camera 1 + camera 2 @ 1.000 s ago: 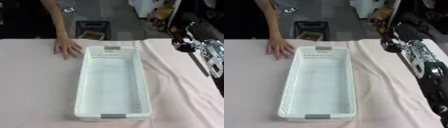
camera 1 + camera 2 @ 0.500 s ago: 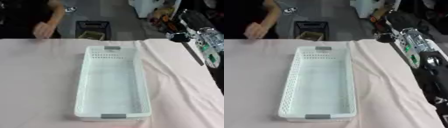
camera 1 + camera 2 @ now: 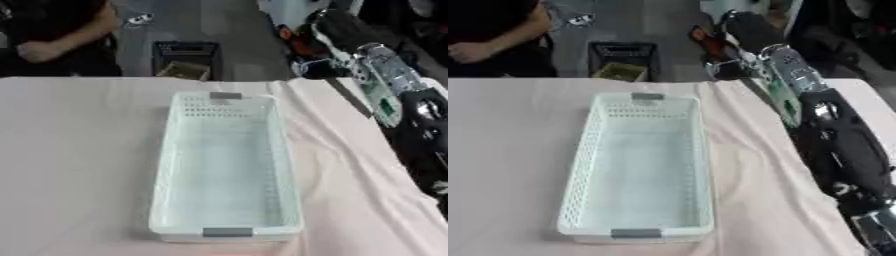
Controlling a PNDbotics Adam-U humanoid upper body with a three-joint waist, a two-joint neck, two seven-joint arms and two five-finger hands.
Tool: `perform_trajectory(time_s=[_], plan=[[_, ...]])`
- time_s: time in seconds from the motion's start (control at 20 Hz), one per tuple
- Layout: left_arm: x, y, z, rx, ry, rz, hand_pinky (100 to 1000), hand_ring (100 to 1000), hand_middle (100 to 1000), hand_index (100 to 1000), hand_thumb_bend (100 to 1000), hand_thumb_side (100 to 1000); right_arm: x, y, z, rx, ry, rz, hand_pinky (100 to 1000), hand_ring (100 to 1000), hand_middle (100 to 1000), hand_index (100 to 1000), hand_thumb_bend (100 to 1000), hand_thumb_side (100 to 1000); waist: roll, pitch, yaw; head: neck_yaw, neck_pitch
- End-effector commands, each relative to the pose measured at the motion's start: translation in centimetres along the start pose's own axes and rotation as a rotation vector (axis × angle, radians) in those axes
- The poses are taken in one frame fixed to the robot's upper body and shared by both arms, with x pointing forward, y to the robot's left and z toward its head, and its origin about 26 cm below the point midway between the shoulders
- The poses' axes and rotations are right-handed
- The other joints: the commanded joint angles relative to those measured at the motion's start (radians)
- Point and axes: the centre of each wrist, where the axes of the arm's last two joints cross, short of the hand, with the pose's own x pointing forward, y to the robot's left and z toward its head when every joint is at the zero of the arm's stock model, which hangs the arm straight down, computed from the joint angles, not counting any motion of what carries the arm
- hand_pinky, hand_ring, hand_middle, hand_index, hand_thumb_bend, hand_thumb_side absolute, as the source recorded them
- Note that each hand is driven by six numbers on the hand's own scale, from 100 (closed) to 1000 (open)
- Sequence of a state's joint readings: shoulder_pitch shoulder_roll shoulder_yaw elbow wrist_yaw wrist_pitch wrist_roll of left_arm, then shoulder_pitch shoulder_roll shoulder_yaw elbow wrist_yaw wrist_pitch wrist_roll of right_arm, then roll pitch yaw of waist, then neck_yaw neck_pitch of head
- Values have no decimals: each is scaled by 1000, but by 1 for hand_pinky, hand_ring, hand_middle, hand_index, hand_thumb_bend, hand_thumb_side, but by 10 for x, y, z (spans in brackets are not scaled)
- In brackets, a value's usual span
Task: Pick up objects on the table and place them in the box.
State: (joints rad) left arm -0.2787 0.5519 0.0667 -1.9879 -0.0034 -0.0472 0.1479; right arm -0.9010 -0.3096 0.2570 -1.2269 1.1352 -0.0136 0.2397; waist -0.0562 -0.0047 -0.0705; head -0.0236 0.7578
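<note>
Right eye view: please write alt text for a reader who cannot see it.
An empty white perforated basket sits lengthwise on a table covered with pale pink cloth. The robot's right arm reaches along the right side toward the far edge, its hand blurred. A person stands beyond the far left corner, touching nothing.

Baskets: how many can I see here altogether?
2. A white basket lies lengthwise in the middle of the pink-covered table, with nothing visible inside. A dark crate stands on the floor beyond the table's far edge. Others may be hidden out of view.
</note>
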Motion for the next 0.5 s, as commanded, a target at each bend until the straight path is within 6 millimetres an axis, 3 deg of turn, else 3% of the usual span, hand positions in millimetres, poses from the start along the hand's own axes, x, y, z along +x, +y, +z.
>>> perform_trajectory(time_s=[0.05, 0.5], plan=[[6, 2, -5, -8, -29, -1, 664, 682, 705, 816, 234, 1000, 23, -19, -10, -53, -76, 2, 238, 364, 197, 384, 100, 215, 7, -11, 2, -16, -7], [7, 0, -6, -12, -33, 11, 664, 682, 706, 816, 233, 1000, 79, -5, -21, -21, -232, -45, 245, 365, 197, 386, 100, 214, 9, -8, 11, -28, -9]])
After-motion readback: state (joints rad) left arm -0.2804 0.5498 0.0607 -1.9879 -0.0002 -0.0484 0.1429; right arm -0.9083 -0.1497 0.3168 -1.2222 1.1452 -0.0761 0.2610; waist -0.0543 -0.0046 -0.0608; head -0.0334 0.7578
